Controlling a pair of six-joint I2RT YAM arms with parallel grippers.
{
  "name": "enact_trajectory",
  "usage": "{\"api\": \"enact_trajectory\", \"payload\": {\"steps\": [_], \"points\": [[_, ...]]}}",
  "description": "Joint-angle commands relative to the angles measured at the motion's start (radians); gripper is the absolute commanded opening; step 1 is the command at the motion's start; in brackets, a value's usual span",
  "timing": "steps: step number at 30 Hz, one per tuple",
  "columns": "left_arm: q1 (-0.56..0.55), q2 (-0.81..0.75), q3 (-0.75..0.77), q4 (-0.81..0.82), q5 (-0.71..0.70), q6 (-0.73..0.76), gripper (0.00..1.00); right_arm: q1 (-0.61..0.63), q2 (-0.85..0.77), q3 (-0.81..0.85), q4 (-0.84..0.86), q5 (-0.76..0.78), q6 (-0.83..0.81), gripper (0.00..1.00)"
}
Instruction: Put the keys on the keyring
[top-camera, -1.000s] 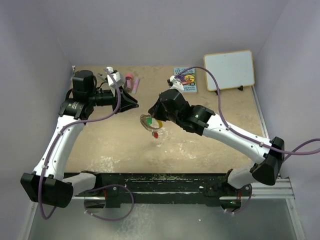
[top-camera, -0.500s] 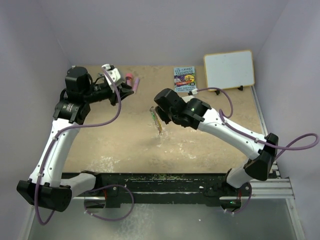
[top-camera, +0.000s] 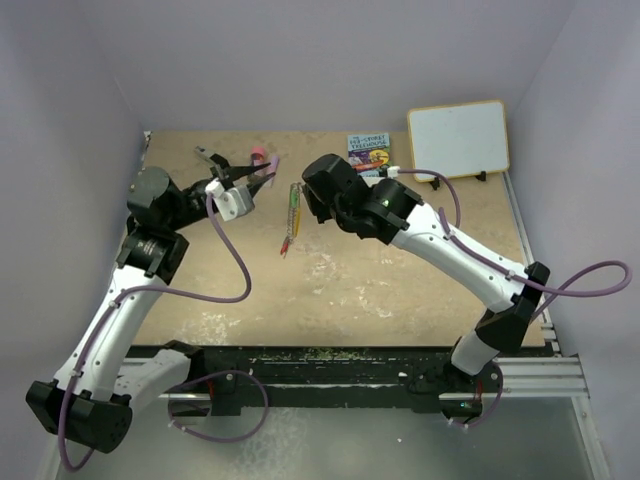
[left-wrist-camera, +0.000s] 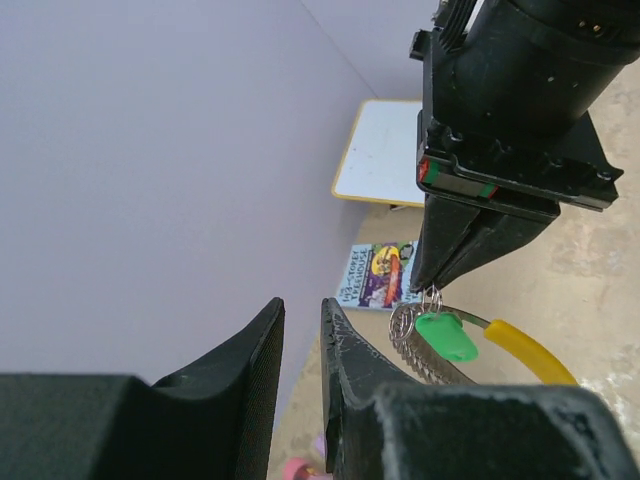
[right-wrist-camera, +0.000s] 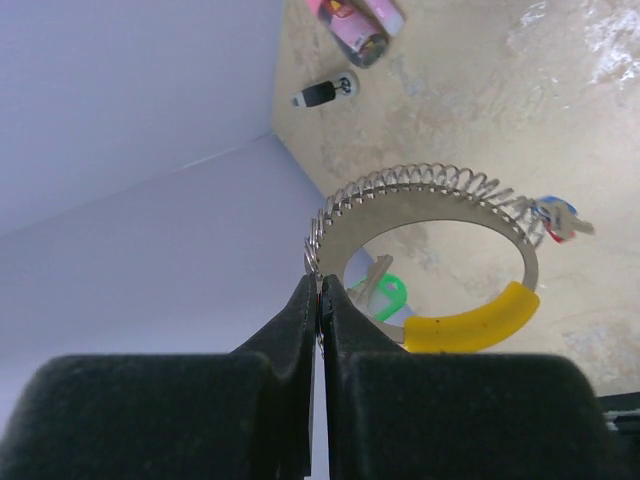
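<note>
My right gripper is shut on the coiled edge of the keyring, a silver loop with a yellow stretch, held up above the table. A green-tagged key hangs on the ring beside the fingers, and a red and blue tagged pair hangs at its far side. From above the keyring shows edge-on below the right gripper. My left gripper points at it from the left, a short way off. In the left wrist view, the left gripper stands narrowly open with nothing between its fingers, and the green key is just beyond.
A pink tube and a black-and-silver tool lie at the back left of the table. A small book and a whiteboard stand at the back right. Purple walls close in the left, back and right sides.
My right gripper has carried the keyring up and toward the back, turning it edge-on to the top camera. The left gripper has swung round and now points at the ring.
</note>
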Motion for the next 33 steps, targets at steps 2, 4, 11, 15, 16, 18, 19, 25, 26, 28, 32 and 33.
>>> {"api": "enact_trajectory", "payload": {"steps": [2, 4, 11, 15, 16, 18, 19, 25, 26, 28, 32, 33], "points": [[-0.002, 0.018, -0.010, 0.197, 0.041, -0.076, 0.24, -0.008, -0.027, 0.073, -0.059, 0.101, 0.229, 0.00], [-0.007, 0.022, -0.021, 0.233, 0.077, -0.135, 0.24, -0.007, -0.052, 0.064, -0.070, 0.130, 0.236, 0.00], [-0.066, 0.062, -0.007, 0.174, 0.087, -0.210, 0.27, -0.007, -0.115, 0.019, -0.067, 0.175, 0.241, 0.00], [-0.106, 0.085, -0.023, 0.119, 0.103, -0.186, 0.28, -0.007, -0.119, 0.009, -0.055, 0.178, 0.230, 0.00], [-0.120, 0.093, -0.025, 0.108, 0.097, -0.179, 0.28, -0.007, -0.116, 0.011, -0.055, 0.176, 0.225, 0.00], [-0.137, 0.108, -0.029, 0.109, 0.071, -0.182, 0.28, -0.007, -0.111, 0.011, -0.054, 0.175, 0.216, 0.00], [-0.143, 0.115, -0.029, 0.114, 0.058, -0.186, 0.28, -0.007, -0.109, 0.010, -0.054, 0.174, 0.214, 0.00], [-0.175, 0.143, -0.026, 0.140, 0.012, -0.203, 0.33, -0.007, -0.111, -0.013, -0.026, 0.192, 0.200, 0.00], [-0.183, 0.145, -0.028, 0.141, -0.006, -0.201, 0.34, -0.007, -0.111, -0.013, -0.022, 0.195, 0.196, 0.00], [-0.193, 0.152, -0.030, 0.143, -0.041, -0.201, 0.39, -0.007, -0.109, -0.019, -0.007, 0.199, 0.190, 0.00], [-0.200, 0.162, -0.031, 0.154, -0.102, -0.207, 0.46, -0.007, -0.105, -0.032, 0.021, 0.195, 0.176, 0.00], [-0.202, 0.162, -0.032, 0.158, -0.107, -0.211, 0.47, -0.007, -0.105, -0.036, 0.031, 0.194, 0.170, 0.00]]}}
